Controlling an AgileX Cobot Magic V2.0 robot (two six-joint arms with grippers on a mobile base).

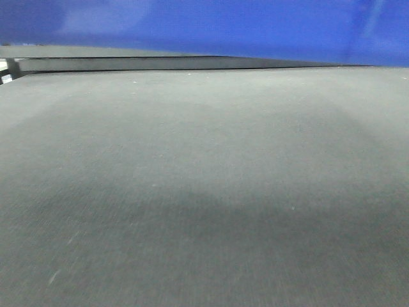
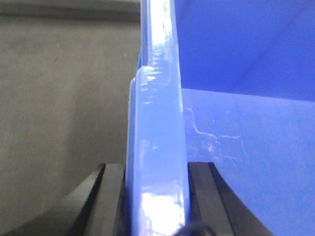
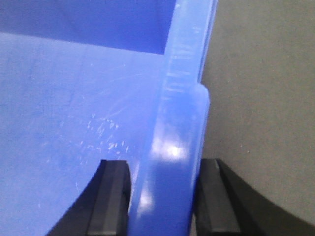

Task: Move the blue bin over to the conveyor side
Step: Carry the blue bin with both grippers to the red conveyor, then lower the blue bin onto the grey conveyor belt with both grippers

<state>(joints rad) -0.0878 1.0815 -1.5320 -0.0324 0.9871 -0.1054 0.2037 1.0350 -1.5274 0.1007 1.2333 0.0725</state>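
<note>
The blue bin (image 1: pixel 211 29) fills the top of the front view, its underside hanging just above the dark woven conveyor side (image 1: pixel 204 192). In the left wrist view my left gripper (image 2: pixel 156 196) is shut on the bin's thick rolled rim (image 2: pixel 157 123), one black finger on each side; the bin's scratched inner floor (image 2: pixel 246 147) lies to the right. In the right wrist view my right gripper (image 3: pixel 165 196) is shut on the opposite rim (image 3: pixel 177 128), with the bin's inside (image 3: pixel 64 113) to the left and grey belt (image 3: pixel 266 88) to the right.
A pale steel rail (image 1: pixel 128 62) runs across behind the belt, just below the bin. A bit of roller track (image 1: pixel 6 70) shows at the far left edge.
</note>
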